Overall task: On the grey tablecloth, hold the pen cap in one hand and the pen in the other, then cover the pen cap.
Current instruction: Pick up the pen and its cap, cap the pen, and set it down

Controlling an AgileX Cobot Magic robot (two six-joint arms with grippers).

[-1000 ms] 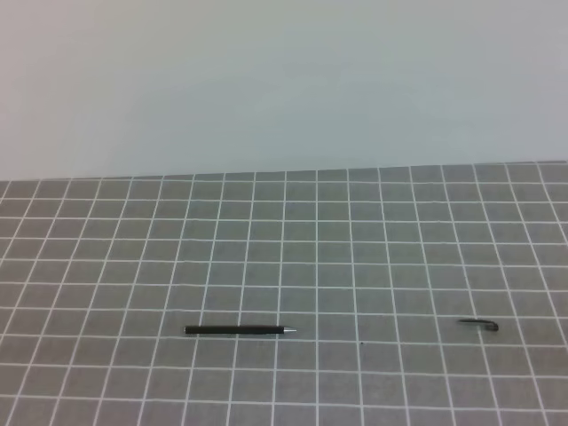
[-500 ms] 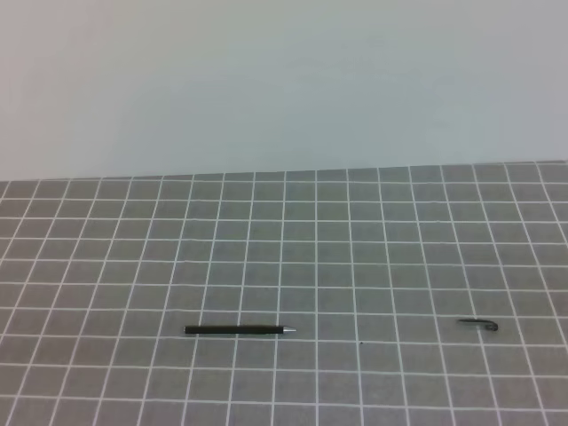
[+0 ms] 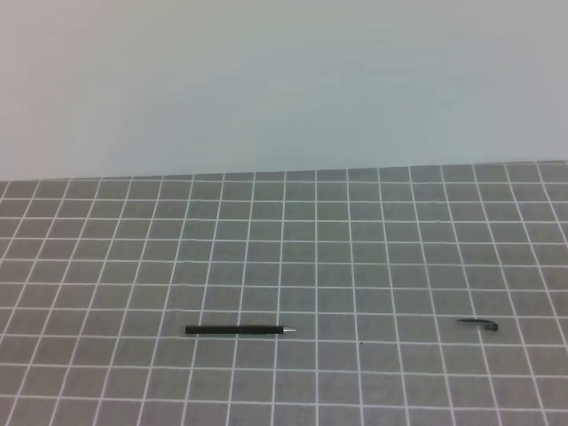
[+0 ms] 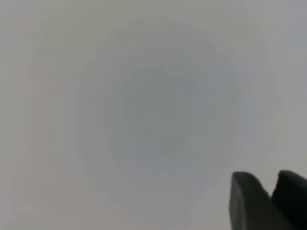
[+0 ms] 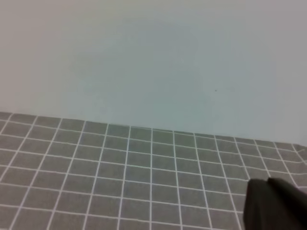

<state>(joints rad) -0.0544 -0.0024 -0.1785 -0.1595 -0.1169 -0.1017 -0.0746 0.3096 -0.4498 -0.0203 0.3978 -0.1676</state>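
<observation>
Looking at how things lie, nothing's really started: the grey tablecloth (image 3: 355,231) carries the pen (image 3: 238,330) flat toward its front-left, silvery tip pointing right, and the pen cap (image 3: 478,325) well apart near the front-right edge, both untouched. The right gripper (image 5: 276,203) is clamped shut on nothing; the left gripper (image 4: 268,201) only shows dark fingertips against blank grey, so can't tell how wide it stands. Both pickups and the capping are all still left

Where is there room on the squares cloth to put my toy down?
Lots of room. The grey tablecloth is bare from the pale wall down to the pen and the pen cap. The wide stretch between those two is bare too. Nowhere looks crowded; just avoid those two spots.
</observation>
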